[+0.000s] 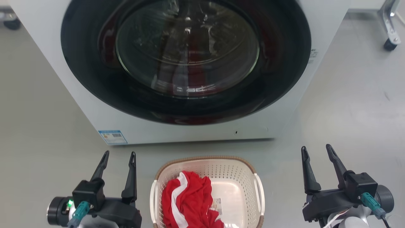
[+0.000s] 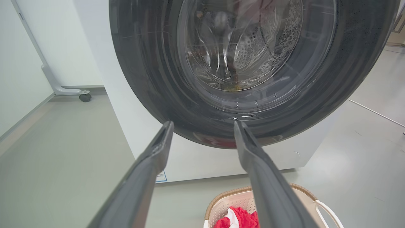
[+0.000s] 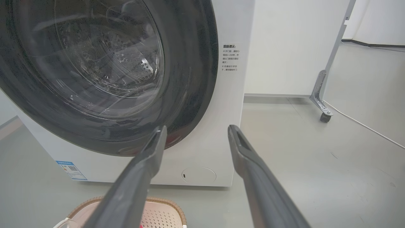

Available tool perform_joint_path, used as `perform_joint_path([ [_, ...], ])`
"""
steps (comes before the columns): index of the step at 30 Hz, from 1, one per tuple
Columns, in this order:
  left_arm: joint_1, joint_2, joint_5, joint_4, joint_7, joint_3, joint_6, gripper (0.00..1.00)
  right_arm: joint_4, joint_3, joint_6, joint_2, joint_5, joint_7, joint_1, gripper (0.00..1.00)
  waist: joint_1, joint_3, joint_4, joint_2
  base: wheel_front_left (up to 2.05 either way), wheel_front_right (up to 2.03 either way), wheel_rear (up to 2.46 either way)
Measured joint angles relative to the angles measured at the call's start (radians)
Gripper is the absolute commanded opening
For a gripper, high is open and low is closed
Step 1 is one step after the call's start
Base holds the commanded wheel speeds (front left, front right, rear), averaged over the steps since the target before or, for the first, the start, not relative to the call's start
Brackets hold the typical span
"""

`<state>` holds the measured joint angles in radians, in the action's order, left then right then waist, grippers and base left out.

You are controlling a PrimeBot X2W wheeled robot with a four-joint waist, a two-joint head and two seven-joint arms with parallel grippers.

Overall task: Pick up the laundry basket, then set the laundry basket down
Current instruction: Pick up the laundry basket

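Two grippers hang low over the floor, each with two long dark fingers spread apart and holding nothing. The left gripper (image 1: 120, 153) (image 2: 203, 124) is off the left side of the laundry basket (image 1: 221, 171) and the right gripper (image 1: 316, 147) (image 3: 197, 127) is off its right side, farther out. Neither touches it.

The one basket (image 2: 228, 193) (image 3: 161, 216) stands on the grey floor (image 1: 348, 110) between them, just in front of the washing machine. It is cream-white with holed walls, a brown woven rim and two white handles, one on the left side (image 1: 154, 196) and one on the right (image 1: 260, 190). Inside lies one crumpled red cloth with white stripes (image 1: 190, 199) (image 2: 242, 218), heaped toward the left half. A small printed label shows on the bare bottom beside it.

Beyond stands one white washing machine (image 1: 47, 63) with one round dark door (image 1: 186, 57), shut, and glass in its middle. One blue sticker (image 1: 112, 136) sits at its lower left corner. Two wheeled frame feet show at the far edges, one left (image 1: 12, 23) and one right (image 1: 389, 44).
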<state>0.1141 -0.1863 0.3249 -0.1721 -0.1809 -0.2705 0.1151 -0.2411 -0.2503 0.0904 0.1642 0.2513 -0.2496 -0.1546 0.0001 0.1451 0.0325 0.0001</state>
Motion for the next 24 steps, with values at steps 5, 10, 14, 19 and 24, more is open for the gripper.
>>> perform_joint_path([
  [5, 0.046, 0.006, 0.025, -0.034, 0.022, -0.002, -0.006, 1.00, -0.034, -0.001, -0.004, -0.003, -0.001, 0.000, -0.032, 1.00, 0.0001, 0.063, 0.002, 0.0000, 0.00, 0.00, 0.00],
  [10, 0.083, 0.010, 0.036, -0.081, 0.045, -0.005, -0.020, 1.00, -0.070, -0.001, -0.009, -0.007, -0.001, 0.000, -0.077, 1.00, 0.0001, 0.129, 0.002, 0.0000, 0.00, 0.00, 0.00],
  [14, 0.128, 0.019, 0.045, -0.118, 0.066, -0.007, -0.034, 1.00, -0.102, -0.001, -0.013, -0.011, -0.001, 0.001, -0.116, 1.00, 0.0002, 0.184, 0.001, 0.0000, 0.00, 0.00, 0.00],
  [19, 0.192, 0.030, 0.059, -0.168, 0.094, -0.015, -0.059, 1.00, -0.146, -0.011, -0.020, -0.016, -0.006, 0.003, -0.169, 1.00, 0.0002, 0.253, 0.000, 0.0001, 0.00, 0.00, 0.00],
  [24, 0.262, 0.035, 0.072, -0.224, 0.119, -0.015, -0.081, 1.00, -0.189, -0.018, -0.026, -0.020, -0.008, 0.012, -0.237, 1.00, 0.0000, 0.323, 0.001, 0.0001, 0.00, 0.00, 0.00],
])
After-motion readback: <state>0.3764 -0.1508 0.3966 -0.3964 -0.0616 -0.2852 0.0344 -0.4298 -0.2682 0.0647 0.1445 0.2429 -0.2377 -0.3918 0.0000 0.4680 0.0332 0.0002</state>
